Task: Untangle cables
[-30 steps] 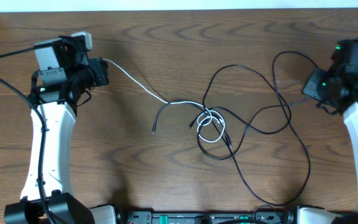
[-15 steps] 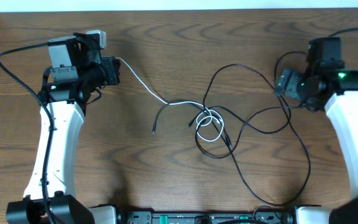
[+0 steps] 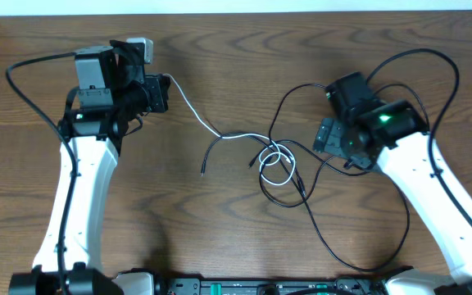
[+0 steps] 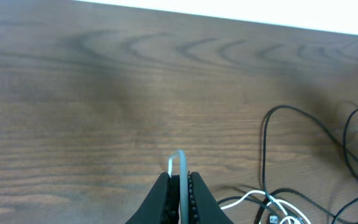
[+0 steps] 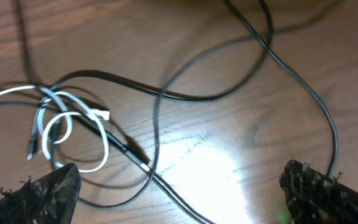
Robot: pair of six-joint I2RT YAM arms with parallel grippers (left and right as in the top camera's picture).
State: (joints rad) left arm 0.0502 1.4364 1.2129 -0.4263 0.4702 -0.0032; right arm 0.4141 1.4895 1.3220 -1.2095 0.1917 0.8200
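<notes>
A white cable (image 3: 199, 115) runs from the upper left down into a knot (image 3: 275, 161) at mid-table, wound together with long black cables (image 3: 359, 168) that loop out to the right. My left gripper (image 3: 164, 92) is shut on the white cable's end (image 4: 181, 171), which stands up between the fingers (image 4: 194, 196). Over the black loops just right of the knot hovers my right gripper (image 3: 328, 135), open. In the right wrist view its fingertips (image 5: 42, 193) stand far apart with black cable (image 5: 185, 205) on the table between them and the white loop (image 5: 61, 127) at the left.
The brown wooden table's (image 3: 154, 213) far edge (image 3: 236, 11) meets a white strip. Each arm's own thick black wire arches over it, the left one (image 3: 23, 70) and the right one (image 3: 433, 61). A loose black plug end (image 3: 203, 170) lies left of the knot.
My right arm has swung in from the right edge to just right of the knot. My left arm has shifted a little right, still gripping the white cable.
</notes>
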